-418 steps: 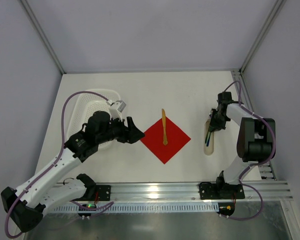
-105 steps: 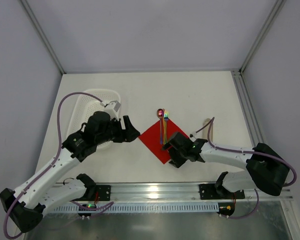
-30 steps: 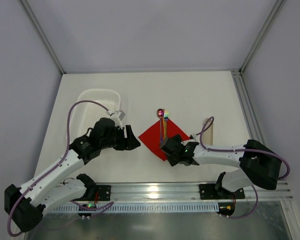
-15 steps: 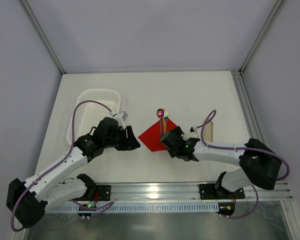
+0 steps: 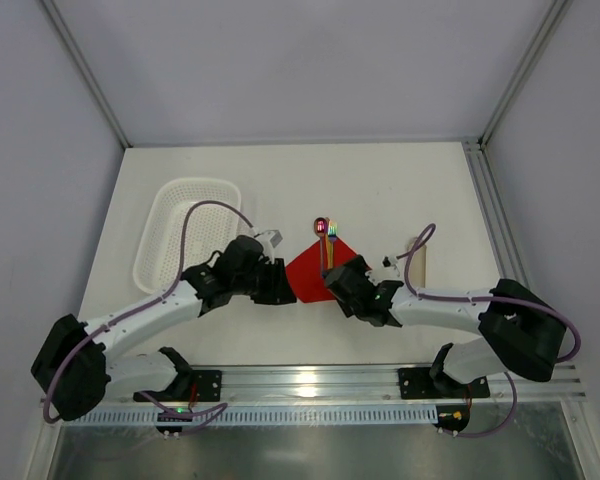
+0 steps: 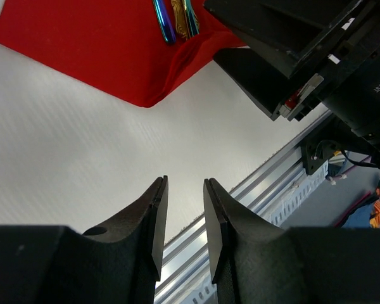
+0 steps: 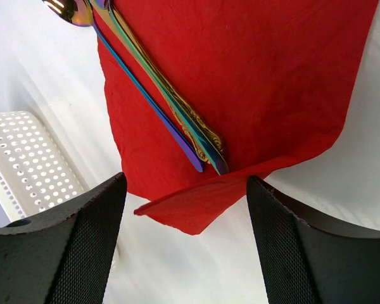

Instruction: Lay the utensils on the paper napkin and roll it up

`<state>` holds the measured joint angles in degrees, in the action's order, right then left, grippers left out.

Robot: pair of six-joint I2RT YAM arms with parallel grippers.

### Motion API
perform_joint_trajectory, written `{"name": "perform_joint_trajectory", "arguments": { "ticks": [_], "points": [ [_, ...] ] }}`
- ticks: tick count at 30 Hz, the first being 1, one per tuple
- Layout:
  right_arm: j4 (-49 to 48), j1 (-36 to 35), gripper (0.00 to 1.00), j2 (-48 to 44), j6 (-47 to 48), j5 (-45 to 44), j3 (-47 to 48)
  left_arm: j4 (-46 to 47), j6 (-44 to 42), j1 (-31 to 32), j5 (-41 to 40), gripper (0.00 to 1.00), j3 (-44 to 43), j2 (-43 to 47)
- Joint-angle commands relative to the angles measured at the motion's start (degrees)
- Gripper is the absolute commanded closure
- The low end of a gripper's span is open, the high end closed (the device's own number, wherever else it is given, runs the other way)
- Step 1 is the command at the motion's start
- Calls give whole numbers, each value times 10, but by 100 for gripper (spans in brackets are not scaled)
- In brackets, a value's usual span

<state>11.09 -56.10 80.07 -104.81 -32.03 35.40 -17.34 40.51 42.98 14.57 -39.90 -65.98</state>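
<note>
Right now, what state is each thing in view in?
red paper napkin: lying flat, near corner lifted and folded.
spoon: lying on the napkin, bowl past its edge.
fork: lying on the napkin beside the spoon.
white basket: upright, nothing seen inside.
left end effector: narrowly open, empty.
right end effector: wide open, over the folded corner.

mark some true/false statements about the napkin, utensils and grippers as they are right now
1. The utensils lie on the paper napkin. True.
2. The spoon bowl rests fully on the napkin. False: it pokes past the napkin's edge, over the table.
3. The left gripper grips the napkin. False: its jaws stand slightly apart over bare table, holding nothing.
4. The right gripper is open. True.
5. The fork sits in the white basket. False: it lies on the napkin beside the spoon.
</note>
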Motion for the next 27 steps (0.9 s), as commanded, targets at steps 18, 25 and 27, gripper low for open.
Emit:
{"name": "perform_joint_trajectory", "arguments": {
  "ticks": [18, 25, 27],
  "points": [
    [-50, 23, 23, -105, 84, -14, -71, 198, 2, 42, 45, 68, -85, -233],
    [-62, 47, 23, -244, 275, -13, -110, 206, 1, 42, 46, 68, -116, -296],
    [-101, 67, 23, -272, 457, 21, -122, 200, -3, 41, 38, 68, -119, -298]
  ]
}}
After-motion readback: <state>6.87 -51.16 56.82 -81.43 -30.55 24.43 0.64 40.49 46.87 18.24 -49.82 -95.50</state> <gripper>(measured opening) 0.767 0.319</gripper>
